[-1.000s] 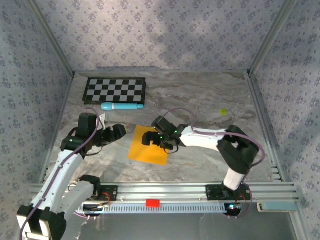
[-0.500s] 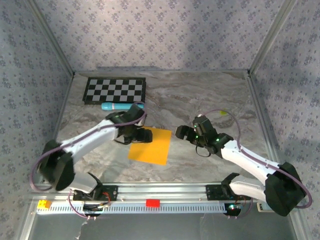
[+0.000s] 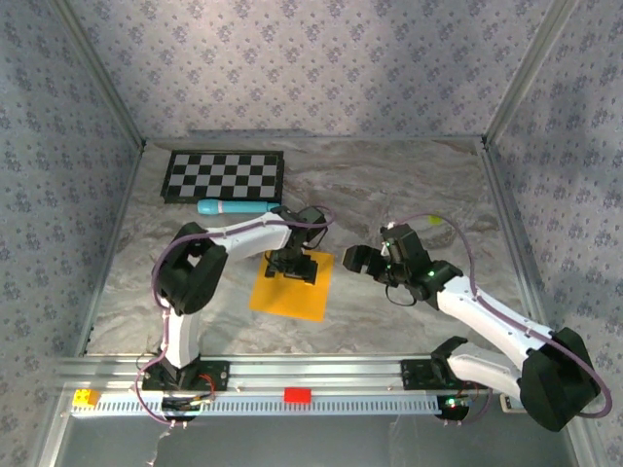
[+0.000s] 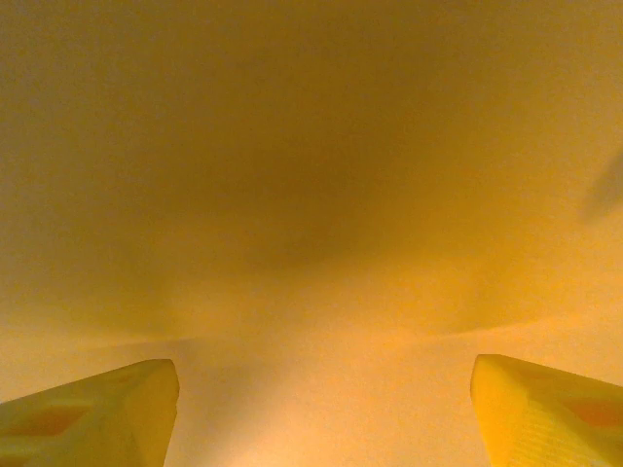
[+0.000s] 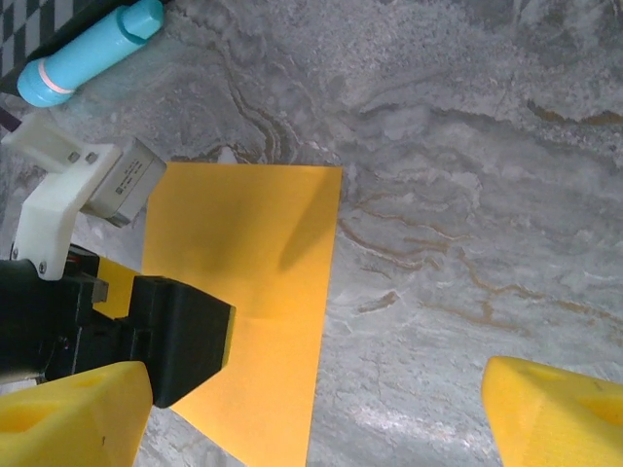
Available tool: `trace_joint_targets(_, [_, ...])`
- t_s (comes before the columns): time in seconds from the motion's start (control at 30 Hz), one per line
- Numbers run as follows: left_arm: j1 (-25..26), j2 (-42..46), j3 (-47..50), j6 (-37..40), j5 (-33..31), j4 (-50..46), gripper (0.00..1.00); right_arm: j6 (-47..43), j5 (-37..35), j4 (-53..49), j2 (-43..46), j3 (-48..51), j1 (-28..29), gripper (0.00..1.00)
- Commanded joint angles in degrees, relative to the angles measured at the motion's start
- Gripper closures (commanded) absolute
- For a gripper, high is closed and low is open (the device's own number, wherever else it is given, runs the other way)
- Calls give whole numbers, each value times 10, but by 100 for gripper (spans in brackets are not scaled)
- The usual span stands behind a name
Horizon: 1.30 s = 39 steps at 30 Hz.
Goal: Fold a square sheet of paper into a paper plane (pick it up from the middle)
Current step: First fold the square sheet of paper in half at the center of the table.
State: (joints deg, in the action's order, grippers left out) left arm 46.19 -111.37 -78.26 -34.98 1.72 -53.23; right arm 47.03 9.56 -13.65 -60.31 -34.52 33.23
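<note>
A: Which step are they on, would you say?

B: The very first, I'd judge: the pick-up. The square sheet of paper [image 3: 290, 297] lies flat on the surface [image 3: 389, 185], with a faint crease across its middle. It's about midway between the left and right edges and nearer the near edge than the far one. It isn't folded over yet.

A: And the arms?

B: The left tool [image 3: 292, 265] is low over the far half of the sheet, its two fingers spread wide with nothing between them. Its own camera looks at the orange paper from very near. Whether the tips touch the paper I can't tell.

A: The other one?

B: The right tool [image 3: 362, 259] hangs just off the sheet's right edge, over bare surface. Its jaws are wide too and hold nothing.

A: So what does the next move want?

B: My guess is the left one needs the sheet's middle, a touch nearer than where it is. Then it should press down and close gently, so the thin paper buckles into a ridge it can pinch. Flat paper may just slide instead.

A: Anything in the way?

B: No. The checkerboard [image 3: 224, 176] is in the far left corner with the light-blue cylinder [image 3: 237, 206] just in front of it, both clear of the sheet.
</note>
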Motion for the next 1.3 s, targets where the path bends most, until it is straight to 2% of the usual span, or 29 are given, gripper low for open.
trace_joint_targets(0.0, [-1,-6,-12,16,11,-30,21,-11,10,-19,4,5,-2,10])
trace_joint_targets(0.13, [-1,-5,5,8,38,-4,20,-11,9,-32,-1,-4,-3,9])
trace_joint_targets(0.47, [1,-27,1,-14,-4,-12,19,-13,16,-35,-12,1,-4,8])
trace_joint_targets(0.87, [13,-58,36,-24,-3,16,21,-1,15,-32,-19,5,0,8])
trace_joint_targets(1.1, [15,-37,33,-17,0,27,26,0,13,-30,-21,0,1,8])
trace_joint_targets(1.27, [16,-8,28,-13,-9,42,35,1,9,-29,-20,-3,2,8])
